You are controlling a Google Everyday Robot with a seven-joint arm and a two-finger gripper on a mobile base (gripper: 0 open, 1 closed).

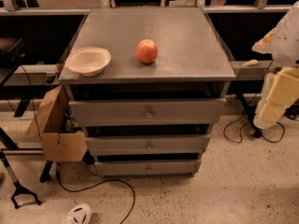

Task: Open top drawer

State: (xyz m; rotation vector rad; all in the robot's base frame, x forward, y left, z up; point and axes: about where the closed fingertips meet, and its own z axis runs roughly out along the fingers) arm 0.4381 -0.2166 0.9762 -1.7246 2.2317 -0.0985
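Observation:
The top drawer [147,111] is the widest grey front of the cabinet, just under the cabinet top [187,45], with a small round metal knob [148,112] at its centre. A dark gap shows above its front panel. My gripper [276,99] is at the right edge of the view, to the right of the cabinet and higher than the top drawer, well clear of the knob. It holds nothing that I can see.
A red apple [146,51] and a pale bowl [88,60] sit on the cabinet top. Two narrower drawers [148,145] lie below. A cardboard box [56,129] stands at the cabinet's left; cables [107,185] run on the floor.

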